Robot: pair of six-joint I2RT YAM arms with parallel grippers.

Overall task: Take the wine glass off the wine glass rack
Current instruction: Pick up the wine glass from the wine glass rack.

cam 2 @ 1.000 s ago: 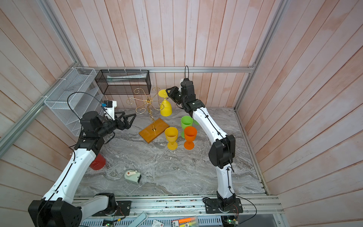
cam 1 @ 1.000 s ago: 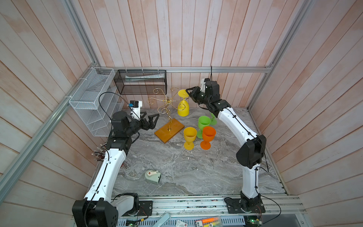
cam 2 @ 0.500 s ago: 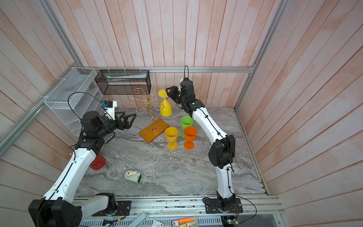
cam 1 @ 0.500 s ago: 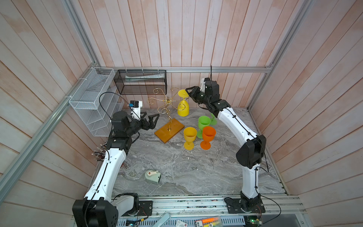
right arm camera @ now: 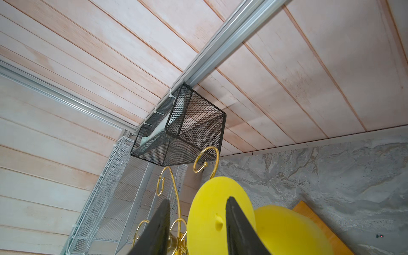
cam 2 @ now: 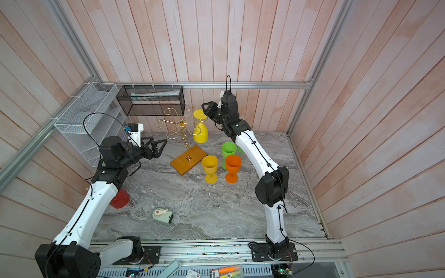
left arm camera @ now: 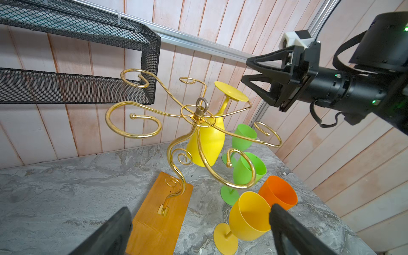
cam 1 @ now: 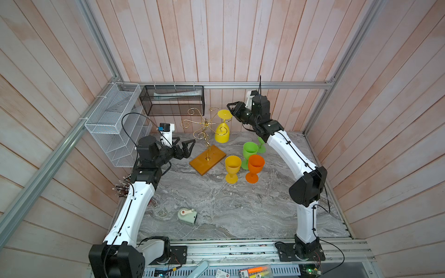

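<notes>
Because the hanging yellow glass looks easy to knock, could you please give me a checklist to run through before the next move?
1. The wine glass hangs upside down on the wine glass rack: ok.
2. The right pincer is open: ok.
3. The glass's foot is between its jaws: not ok.
4. The left pincer is open and off the rack: ok.
5. The rack's base is steadied: not ok, nothing holds it.
6. Set-down room beside the amber glass and orange glass: ok.

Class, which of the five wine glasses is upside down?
The lemon-yellow glass, hanging foot-up on the rack. The amber, orange, front green and back green glasses stand upright on the table.
</notes>
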